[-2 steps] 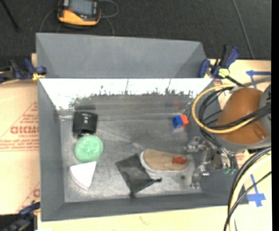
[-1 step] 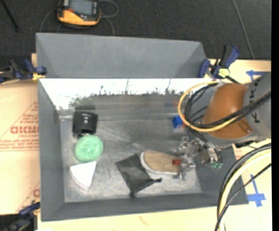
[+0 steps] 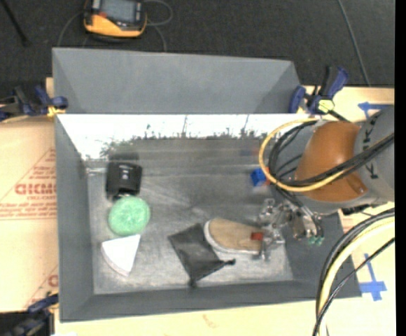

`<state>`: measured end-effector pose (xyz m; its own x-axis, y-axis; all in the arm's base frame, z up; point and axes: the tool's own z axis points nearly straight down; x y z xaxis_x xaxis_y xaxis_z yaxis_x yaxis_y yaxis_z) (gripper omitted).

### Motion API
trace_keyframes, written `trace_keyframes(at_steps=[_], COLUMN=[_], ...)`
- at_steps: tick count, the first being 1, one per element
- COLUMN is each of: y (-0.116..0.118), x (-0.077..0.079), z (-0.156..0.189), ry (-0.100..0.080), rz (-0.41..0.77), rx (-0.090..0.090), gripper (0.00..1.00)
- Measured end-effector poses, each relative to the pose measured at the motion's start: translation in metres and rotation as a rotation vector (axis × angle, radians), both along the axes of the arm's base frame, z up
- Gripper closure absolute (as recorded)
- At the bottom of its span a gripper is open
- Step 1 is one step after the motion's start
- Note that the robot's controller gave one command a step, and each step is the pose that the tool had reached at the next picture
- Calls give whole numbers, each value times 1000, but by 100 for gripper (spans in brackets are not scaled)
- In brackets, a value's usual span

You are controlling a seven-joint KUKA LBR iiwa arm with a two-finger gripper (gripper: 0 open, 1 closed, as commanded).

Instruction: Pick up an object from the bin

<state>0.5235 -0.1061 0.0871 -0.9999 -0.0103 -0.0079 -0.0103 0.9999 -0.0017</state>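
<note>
Gripper [image 3: 269,233] low in the near right part of the grey bin [image 3: 175,89], at the right end of a tan shoe [image 3: 227,235] lying close to the near wall. Open or closed: cannot tell. Dark grey cloth [image 3: 196,252] against the shoe's left end. Near the left wall, close together: black box [image 3: 123,178], green ball [image 3: 129,215], white wedge [image 3: 122,253]. Small blue piece [image 3: 258,178] by the right wall.
</note>
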Motion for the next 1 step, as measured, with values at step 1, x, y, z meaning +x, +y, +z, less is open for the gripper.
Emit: trace_keyframes(at_steps=[1], y=[-1], x=[-1], z=[3], ry=[2], rz=[79], rx=[0], gripper=[100])
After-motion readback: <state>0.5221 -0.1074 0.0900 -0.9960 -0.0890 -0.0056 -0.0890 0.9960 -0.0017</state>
